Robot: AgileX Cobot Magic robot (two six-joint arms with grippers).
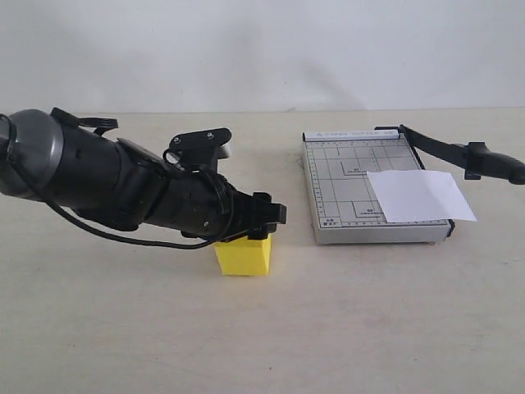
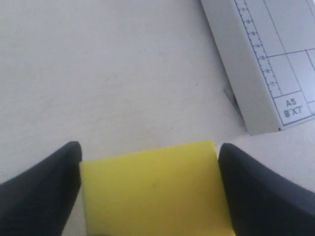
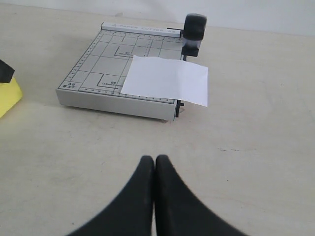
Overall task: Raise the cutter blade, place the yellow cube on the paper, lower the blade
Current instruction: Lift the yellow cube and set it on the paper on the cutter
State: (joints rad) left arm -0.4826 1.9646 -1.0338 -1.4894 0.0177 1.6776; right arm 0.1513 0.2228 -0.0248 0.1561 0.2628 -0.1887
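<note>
The bright yellow plain cube (image 1: 244, 256) is set on the pale tabletop (image 1: 369, 328), left of the grey gridded trimmer board (image 1: 340, 176) in the exterior view, and is clasped on two sides by the black left gripper (image 1: 269, 220). The small white paper sheet (image 1: 418, 195) is laid on the board's right part, overhanging the edge beside which the long black cutter blade (image 1: 447, 150) is raised.

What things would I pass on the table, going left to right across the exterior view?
yellow cube → grey trimmer board → paper, lying on the board's right part and overhanging its edge → cutter blade handle
</note>
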